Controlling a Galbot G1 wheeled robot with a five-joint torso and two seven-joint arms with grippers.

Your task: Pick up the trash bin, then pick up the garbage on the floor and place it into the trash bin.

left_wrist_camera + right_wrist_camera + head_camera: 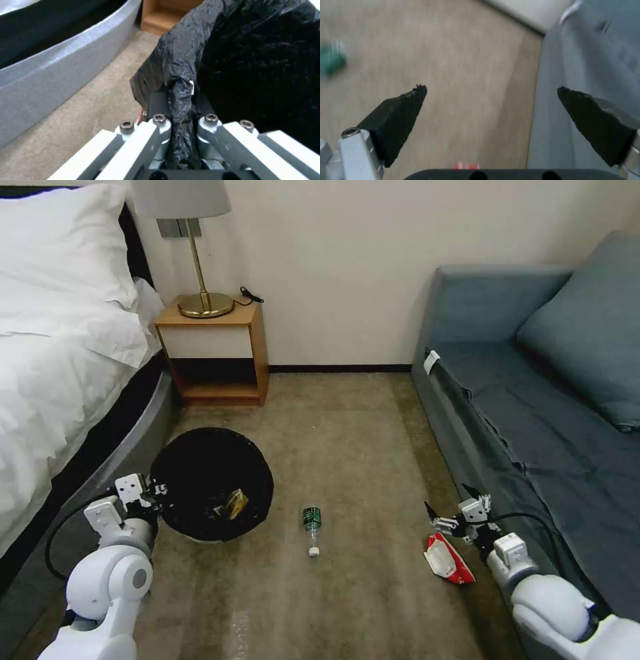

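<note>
Left gripper [155, 493] clamped on the rim of the round squat trash bin lined with black plastic bag [212, 483]; gold-brown snack wrapper [233, 503] sits inside the bin, just past its fingers.

Right gripper [453, 507] wide open, holding nothing, directly above the crumpled red-and-white wrapper [450, 560]. Clear bottle with green label [312, 521] lies well to its inner side, between the grippers.

Judgement: wrapper is light and crinkly and may slide, so pinch a raised fold.

Left wrist view shows bag film bunched between the jaws; head view can't resolve that.
</note>
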